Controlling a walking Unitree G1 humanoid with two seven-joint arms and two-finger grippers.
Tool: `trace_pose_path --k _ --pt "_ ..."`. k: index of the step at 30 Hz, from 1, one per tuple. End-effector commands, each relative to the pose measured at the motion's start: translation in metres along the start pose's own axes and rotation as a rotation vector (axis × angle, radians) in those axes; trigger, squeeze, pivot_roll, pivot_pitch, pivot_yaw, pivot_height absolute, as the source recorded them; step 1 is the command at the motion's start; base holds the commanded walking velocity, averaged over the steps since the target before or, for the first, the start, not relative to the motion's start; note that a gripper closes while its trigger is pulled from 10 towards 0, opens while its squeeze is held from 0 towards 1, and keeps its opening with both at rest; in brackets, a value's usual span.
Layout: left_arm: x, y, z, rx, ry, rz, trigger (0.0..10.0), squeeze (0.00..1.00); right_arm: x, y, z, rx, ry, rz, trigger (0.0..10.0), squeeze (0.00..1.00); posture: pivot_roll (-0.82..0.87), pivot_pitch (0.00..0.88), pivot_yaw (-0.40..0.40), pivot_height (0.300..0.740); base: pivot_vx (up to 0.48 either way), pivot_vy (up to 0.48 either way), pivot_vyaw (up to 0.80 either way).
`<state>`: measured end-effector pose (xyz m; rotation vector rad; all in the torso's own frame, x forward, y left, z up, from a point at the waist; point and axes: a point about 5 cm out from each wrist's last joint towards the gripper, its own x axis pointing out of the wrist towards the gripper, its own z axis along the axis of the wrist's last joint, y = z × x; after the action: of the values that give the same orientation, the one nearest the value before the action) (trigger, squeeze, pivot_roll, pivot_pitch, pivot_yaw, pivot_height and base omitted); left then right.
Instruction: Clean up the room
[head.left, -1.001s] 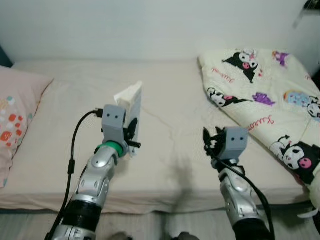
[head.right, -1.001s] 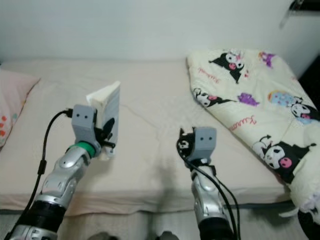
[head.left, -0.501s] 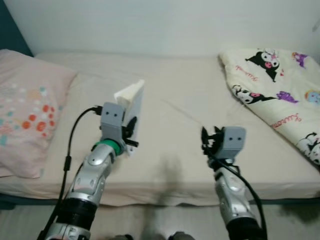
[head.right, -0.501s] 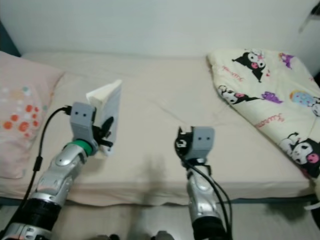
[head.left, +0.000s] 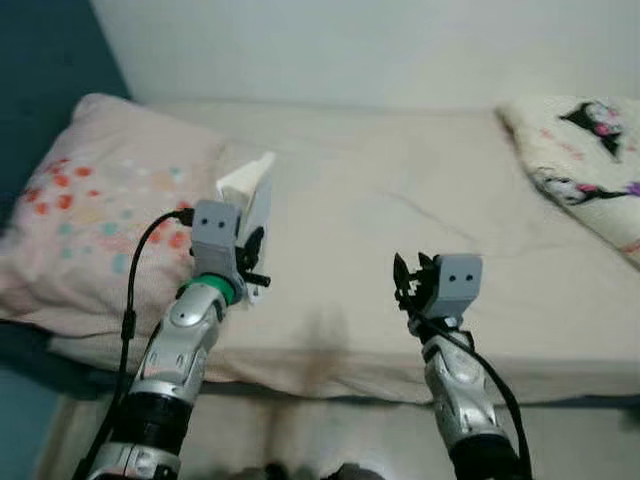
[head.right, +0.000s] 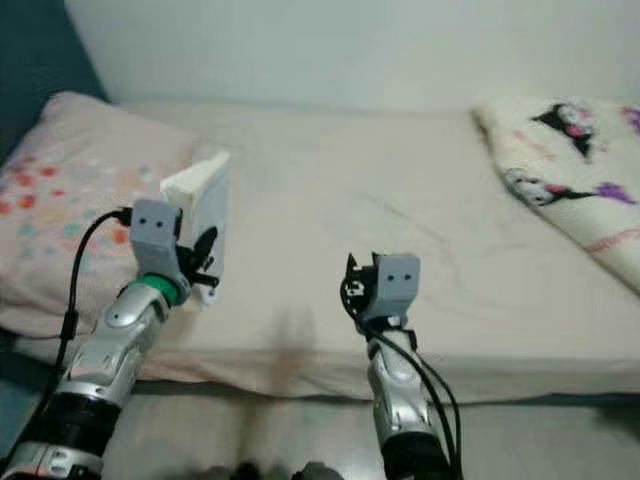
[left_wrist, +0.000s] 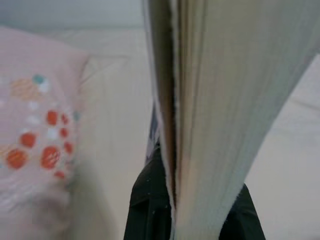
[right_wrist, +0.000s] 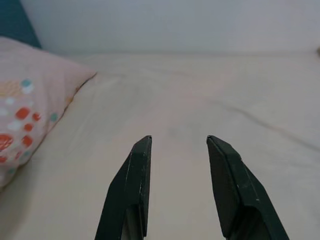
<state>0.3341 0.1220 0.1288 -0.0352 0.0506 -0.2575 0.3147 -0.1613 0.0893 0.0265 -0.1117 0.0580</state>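
**Book in hand, no place for it yet**

The book (head.left: 248, 200) is off the bed and up in the air, pinched upright by the left gripper (head.left: 250, 262) above the near edge of the bed (head.left: 400, 200), just beside the pink pillow (head.left: 90, 200). So the picking-up looks done; what is left, as far as I can judge, is carrying it to wherever it belongs, and no shelf or table is visible. It is a thick, pale volume with a whitish cover; the left wrist view looks straight along its cream page edges, with a black finger on each side at the bottom. The right gripper (right_wrist: 177, 187) hangs empty over the sheet, its fingers (right_wrist: 131, 185) spread apart. A cartoon-printed blanket (head.left: 580, 140) lies bunched at the far right of the bed, possibly the next thing to tidy.
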Motion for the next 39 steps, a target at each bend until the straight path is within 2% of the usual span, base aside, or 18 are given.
trace_pose_path --k 1,5,24,39 --pt "0.0007 -0.0015 0.0056 0.012 -0.030 -0.008 10.0 0.00 -0.0029 -0.0018 -0.0031 0.011 0.007 -0.015 10.0 0.00 -0.02 0.047 0.067 0.740 0.000 0.405 0.00" --pt "0.0006 -0.0006 0.0083 0.032 -0.060 0.004 10.0 0.00 -0.0028 -0.0016 -0.0036 0.012 0.008 -0.014 10.0 0.00 -0.02 0.047 0.067 0.740 0.000 0.161 0.00" --pt "-0.0003 -0.0024 0.0083 0.065 -0.075 -0.004 10.0 0.00 -0.0029 -0.0012 -0.0042 0.008 0.008 -0.010 10.0 0.00 -0.02 0.046 0.065 0.740 0.000 -0.461 0.00" --pt "0.0011 0.0013 0.0081 0.060 -0.078 0.029 10.0 0.00 -0.0023 0.0011 -0.0037 0.018 0.003 0.001 10.0 0.00 -0.02 0.042 0.067 0.740 0.000 0.000 0.00"
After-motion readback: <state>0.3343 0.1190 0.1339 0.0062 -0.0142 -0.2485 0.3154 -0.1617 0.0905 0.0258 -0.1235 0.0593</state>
